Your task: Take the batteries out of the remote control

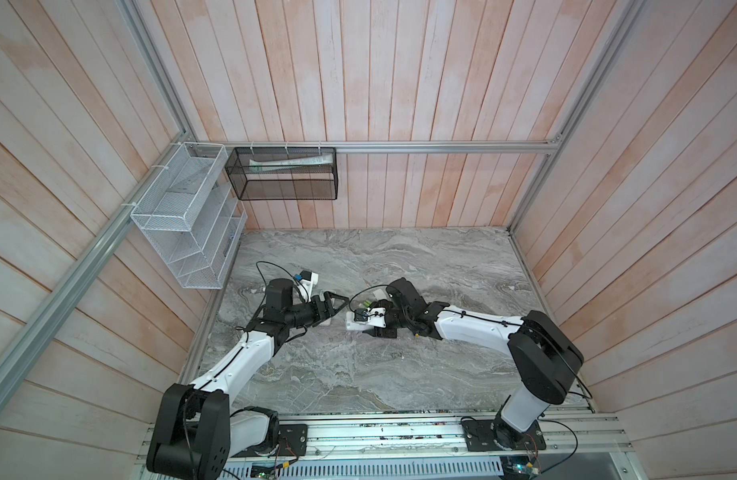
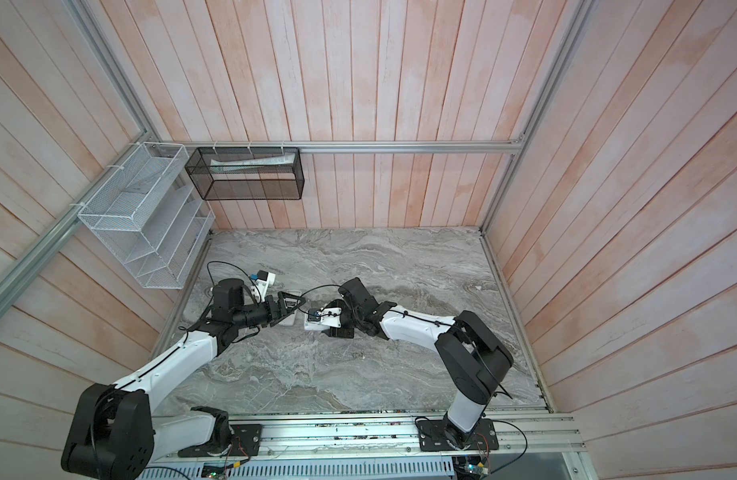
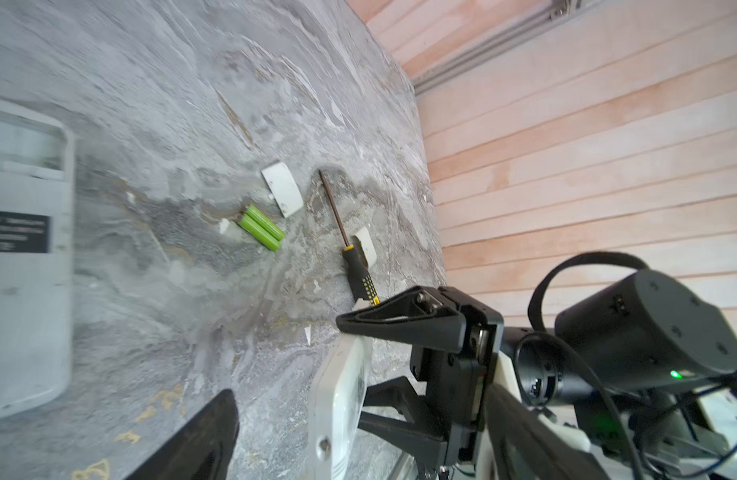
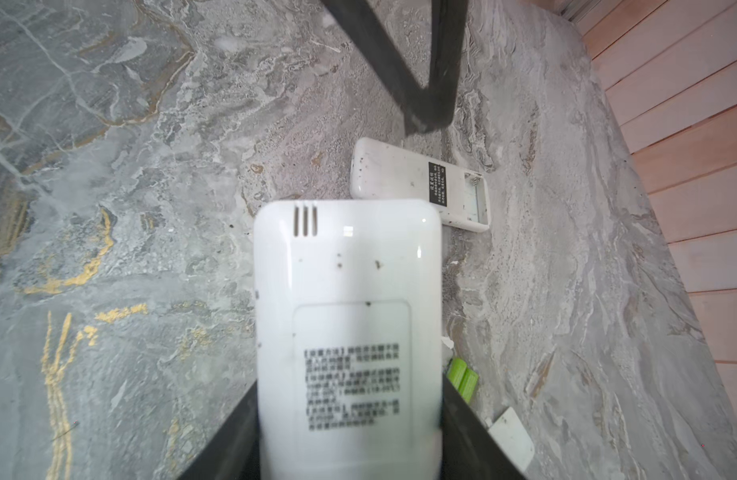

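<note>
My right gripper (image 4: 350,386) is shut on a white remote control (image 4: 346,291), gripping its two long sides. The remote's labelled back faces the wrist camera, and its battery cover is in place. My left gripper (image 1: 337,311) stands open just left of that remote's free end, one of its fingers (image 3: 200,436) low over the marble. A second white remote (image 4: 421,185) lies on the table with its battery bay open and empty. Two lime green batteries (image 3: 261,227) lie side by side on the marble (image 1: 363,302), beside my right gripper.
A black-and-yellow-handled screwdriver (image 3: 360,274) and two loose white covers (image 3: 283,189) (image 3: 367,247) lie near the batteries. A white wire rack (image 1: 184,216) and a black mesh basket (image 1: 283,174) hang on the back-left walls. Wooden walls enclose the table.
</note>
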Controlling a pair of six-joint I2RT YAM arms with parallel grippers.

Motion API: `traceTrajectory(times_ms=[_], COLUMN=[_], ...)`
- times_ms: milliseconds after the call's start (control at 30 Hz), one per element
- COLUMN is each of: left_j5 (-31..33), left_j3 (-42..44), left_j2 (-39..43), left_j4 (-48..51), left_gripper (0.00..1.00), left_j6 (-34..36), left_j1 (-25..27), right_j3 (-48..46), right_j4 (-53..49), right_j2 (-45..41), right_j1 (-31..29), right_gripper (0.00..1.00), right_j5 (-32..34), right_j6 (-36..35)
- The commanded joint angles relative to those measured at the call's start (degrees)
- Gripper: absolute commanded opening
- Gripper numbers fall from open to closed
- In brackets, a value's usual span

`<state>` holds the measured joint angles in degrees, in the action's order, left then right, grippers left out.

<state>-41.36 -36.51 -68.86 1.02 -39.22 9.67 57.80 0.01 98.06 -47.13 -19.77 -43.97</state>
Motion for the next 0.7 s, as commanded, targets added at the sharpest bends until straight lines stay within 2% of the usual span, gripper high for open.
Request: traceTrajectory(times_ms=[0,67,167,667], left_j5=[11.0,14.4,15.8,15.0], left_j3=[-2.6,-3.9,-4.1,-3.0], left_j2=[3.3,5.0,7.6,7.7], left_j4=[9.7,12.2,12.0,11.7], left_gripper=[0.94,0.94,0.94,0.93], left_j6=[0.1,0.5,0.2,0.0], left_j1=[-1.4,-1.7,-1.8,-1.9], right_j3=[2.7,4.3,6.7,14.5], right_j4=[-4.0,-5.7,-8.6,-16.4], right_j2=[2.5,4.0,6.5,15.0], right_j1=[-0.5,-0.4,-0.7,-0.8], right_gripper=[0.4,0.41,0.43,0.48], right_j5=[-0.9,-1.4,-1.7,-3.2], right_j6=[-0.2,-0.4,-0.9,-1.1])
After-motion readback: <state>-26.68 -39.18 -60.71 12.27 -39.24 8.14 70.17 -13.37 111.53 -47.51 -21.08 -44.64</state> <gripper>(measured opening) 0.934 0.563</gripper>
